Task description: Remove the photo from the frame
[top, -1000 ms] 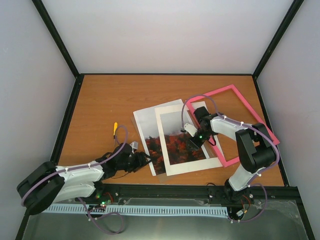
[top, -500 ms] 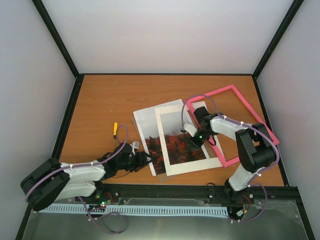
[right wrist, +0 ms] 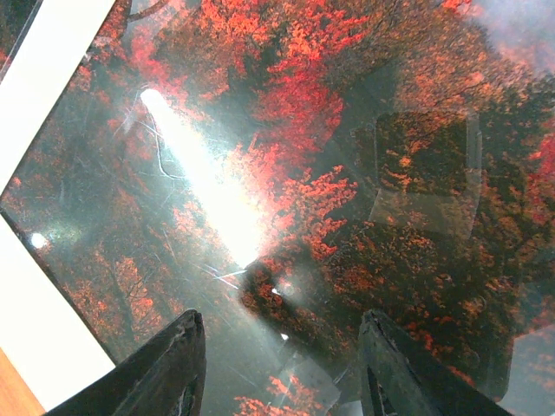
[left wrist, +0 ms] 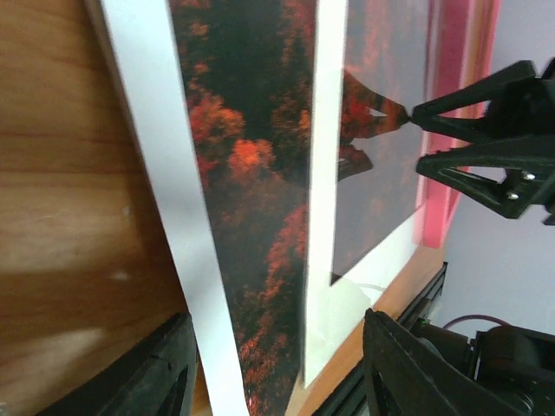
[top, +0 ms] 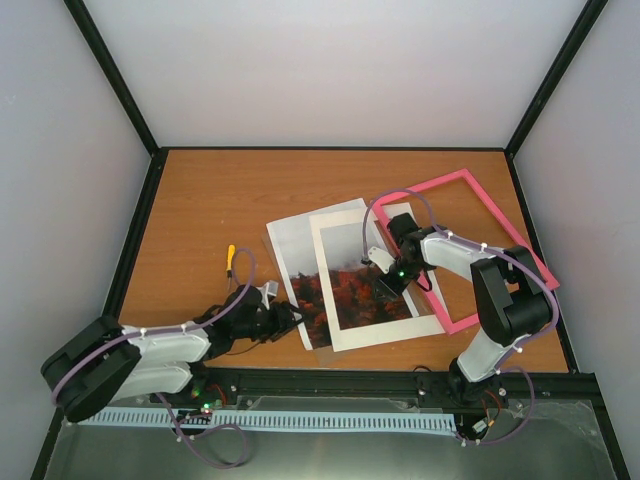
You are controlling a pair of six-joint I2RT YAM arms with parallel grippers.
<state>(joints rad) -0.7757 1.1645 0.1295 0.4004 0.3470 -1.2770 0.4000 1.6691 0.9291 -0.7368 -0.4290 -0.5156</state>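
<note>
The left hand (top: 288, 318) is held wide at the photo's (top: 300, 270) near edge; the right hand (top: 386, 284) is spread open over the glass (right wrist: 260, 173), beside the pink frame (top: 465, 178).

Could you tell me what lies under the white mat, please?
The photo lies under the white mat, jutting left and showing through the window; its right edge shows there too.

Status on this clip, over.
Both open: left claw at near corner of the photo, right claw over the white mat. Photo lies outside the pink frame. Mat overlaps its right side.
</note>
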